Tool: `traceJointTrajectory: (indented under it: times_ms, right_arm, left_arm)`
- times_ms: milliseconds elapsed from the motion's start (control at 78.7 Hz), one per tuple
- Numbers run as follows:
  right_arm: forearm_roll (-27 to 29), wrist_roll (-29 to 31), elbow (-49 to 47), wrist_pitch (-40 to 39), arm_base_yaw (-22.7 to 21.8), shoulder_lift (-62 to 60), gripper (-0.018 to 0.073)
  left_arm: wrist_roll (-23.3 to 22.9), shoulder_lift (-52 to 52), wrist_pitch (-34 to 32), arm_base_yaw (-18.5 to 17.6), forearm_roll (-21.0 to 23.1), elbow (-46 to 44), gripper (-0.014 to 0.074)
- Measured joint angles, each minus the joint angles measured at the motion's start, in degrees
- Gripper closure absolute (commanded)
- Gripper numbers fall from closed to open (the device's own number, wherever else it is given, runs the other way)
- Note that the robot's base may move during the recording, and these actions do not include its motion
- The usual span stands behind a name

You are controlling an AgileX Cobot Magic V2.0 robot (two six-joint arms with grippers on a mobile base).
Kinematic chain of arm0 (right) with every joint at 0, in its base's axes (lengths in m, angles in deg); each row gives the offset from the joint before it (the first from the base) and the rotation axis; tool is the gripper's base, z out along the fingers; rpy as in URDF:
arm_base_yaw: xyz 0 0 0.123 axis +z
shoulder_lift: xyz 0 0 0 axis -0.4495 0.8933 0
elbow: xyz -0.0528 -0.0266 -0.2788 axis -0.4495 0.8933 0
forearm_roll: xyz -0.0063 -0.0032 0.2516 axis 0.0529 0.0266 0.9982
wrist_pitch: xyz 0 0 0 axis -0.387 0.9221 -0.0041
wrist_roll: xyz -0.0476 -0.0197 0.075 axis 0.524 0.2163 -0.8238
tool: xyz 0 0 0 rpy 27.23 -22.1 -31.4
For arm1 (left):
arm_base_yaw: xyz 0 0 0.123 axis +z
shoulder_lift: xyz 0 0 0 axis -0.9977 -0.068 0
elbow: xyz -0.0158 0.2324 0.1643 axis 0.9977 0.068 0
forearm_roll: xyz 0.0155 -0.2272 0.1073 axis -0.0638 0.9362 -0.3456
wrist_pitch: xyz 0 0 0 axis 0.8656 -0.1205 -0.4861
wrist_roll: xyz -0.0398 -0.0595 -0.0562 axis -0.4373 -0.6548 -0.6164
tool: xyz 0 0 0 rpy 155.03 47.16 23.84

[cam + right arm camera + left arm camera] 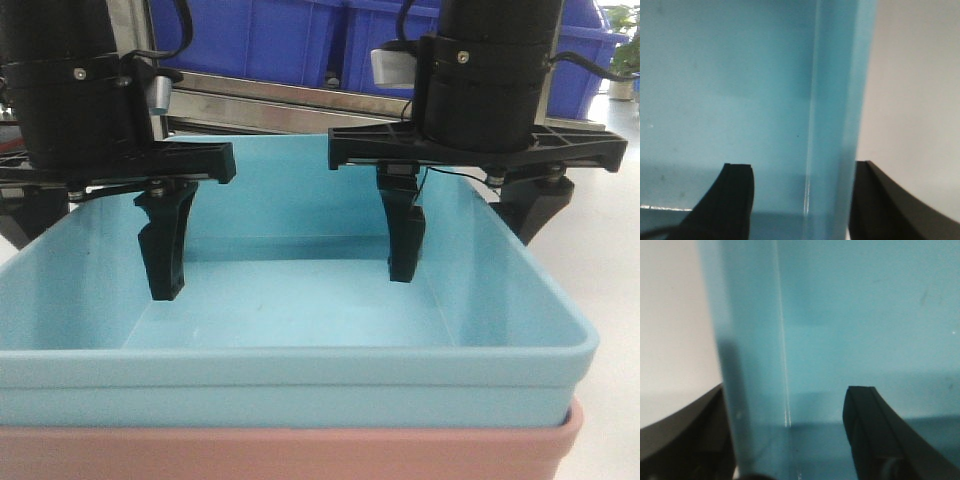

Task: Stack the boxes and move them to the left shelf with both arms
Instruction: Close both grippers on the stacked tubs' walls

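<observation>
A light sky blue box point(300, 310) sits nested in a salmon pink box point(300, 452), of which only the rim shows at the bottom. My left gripper point(90, 260) is open and straddles the blue box's left wall point(750, 365): one finger point(875, 435) is inside and the other point(685, 435) is outside against the wall. My right gripper point(467, 250) is open and straddles the right wall point(837, 125) the same way, inner finger point(732, 200) apart from the wall, outer finger point(885, 205) against it. A steel shelf bar point(290, 100) runs behind the boxes.
Large dark blue bins point(300, 40) stand on the rack above the steel bar. Pale floor point(610, 240) shows to the right, with a potted plant point(625, 50) at the far right edge.
</observation>
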Motion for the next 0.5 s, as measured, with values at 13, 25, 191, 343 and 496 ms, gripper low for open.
traceJointTrajectory:
  times_ms: [13, 25, 191, 343, 496]
  right_arm:
    - [0.00, 0.00, 0.00, 0.12, 0.00, 0.00, 0.0114]
    - [0.00, 0.00, 0.00, 0.27, 0.00, 0.00, 0.0114]
    - [-0.20, 0.00, 0.00, 1.04, 0.00, 0.00, 0.0114]
    - [-0.20, 0.24, 0.00, 1.14, 0.00, 0.12, 0.0114]
    - [-0.20, 0.46, 0.00, 1.14, 0.00, 0.12, 0.0114]
  left_arm:
    - [0.00, 0.00, 0.00, 0.00, 0.00, 0.00, 0.0284]
    - [0.00, 0.00, 0.00, 0.00, 0.00, 0.00, 0.0284]
    - [0.00, 0.00, -0.73, 0.00, 0.00, 0.03, 0.0284]
    - [0.00, 0.00, -0.96, 0.00, 0.00, 0.03, 0.0284]
    - [0.00, 0.00, -1.09, 0.00, 0.00, 0.03, 0.0284]
